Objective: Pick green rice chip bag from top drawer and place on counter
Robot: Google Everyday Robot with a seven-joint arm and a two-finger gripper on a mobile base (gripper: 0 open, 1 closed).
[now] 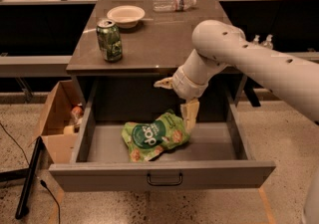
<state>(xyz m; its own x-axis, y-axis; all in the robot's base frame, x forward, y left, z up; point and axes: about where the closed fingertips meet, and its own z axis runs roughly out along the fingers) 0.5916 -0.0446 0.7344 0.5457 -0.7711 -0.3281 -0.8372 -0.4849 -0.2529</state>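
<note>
Above the drawer (99,173), my gripper (173,105) hangs spread, empty.
I should straddle the bag (152,136) at its upper edge before closing.

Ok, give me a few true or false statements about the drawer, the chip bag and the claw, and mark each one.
1. The green rice chip bag lies inside the open top drawer. True.
2. The green soda can stands in the drawer. False: it stands on the counter.
3. The claw hangs inside the drawer, close by the bag. True.
4. The white bowl sits in the drawer. False: it is on the counter.
</note>
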